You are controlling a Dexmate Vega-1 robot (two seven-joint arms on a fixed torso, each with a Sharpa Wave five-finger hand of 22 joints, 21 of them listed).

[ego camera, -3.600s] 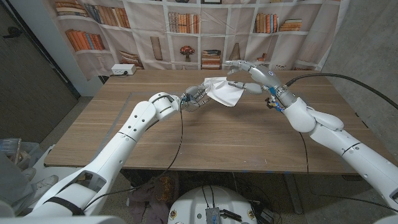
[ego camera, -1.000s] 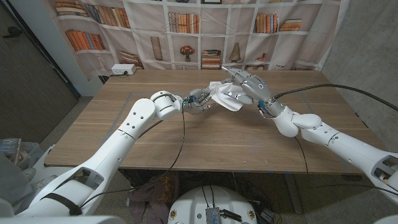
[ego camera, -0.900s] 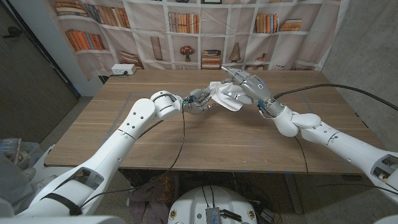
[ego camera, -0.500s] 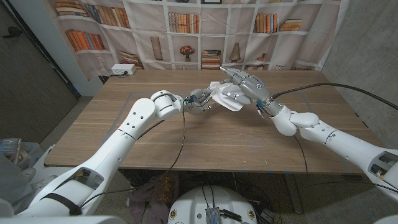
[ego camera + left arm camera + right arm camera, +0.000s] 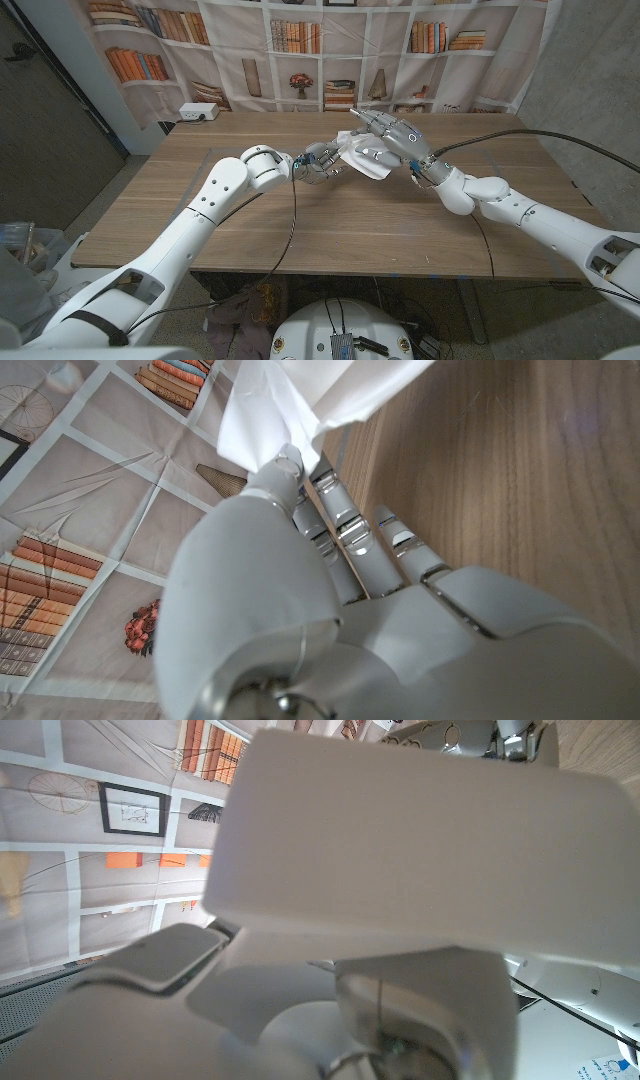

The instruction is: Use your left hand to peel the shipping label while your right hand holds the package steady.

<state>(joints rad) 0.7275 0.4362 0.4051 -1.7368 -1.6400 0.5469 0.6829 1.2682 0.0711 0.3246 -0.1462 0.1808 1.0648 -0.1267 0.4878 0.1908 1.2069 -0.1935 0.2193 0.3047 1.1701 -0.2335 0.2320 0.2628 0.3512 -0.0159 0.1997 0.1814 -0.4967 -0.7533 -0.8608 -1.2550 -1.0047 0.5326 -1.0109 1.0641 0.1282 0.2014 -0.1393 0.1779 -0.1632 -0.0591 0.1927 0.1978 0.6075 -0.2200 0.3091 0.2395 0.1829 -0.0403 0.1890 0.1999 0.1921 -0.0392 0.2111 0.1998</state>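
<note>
Judging by its creases, we take the thin white plastic mailer package [image 5: 362, 156] for limp and slippery — our left hand [image 5: 316, 161] pinches its edge, our right hand [image 5: 392, 138] presses down, fingers spread.

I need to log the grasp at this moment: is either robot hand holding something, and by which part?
The left robot hand pinches the white package at its near-left edge; the right robot hand presses on top.

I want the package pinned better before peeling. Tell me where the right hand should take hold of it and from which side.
Judging from the head view, hold the package by its right half, coming down from above and the right. It is a soft, crumpled white mailer held above the table; the left hand already pinches its left edge, so the right hand, now over it, should press opposite.
</note>
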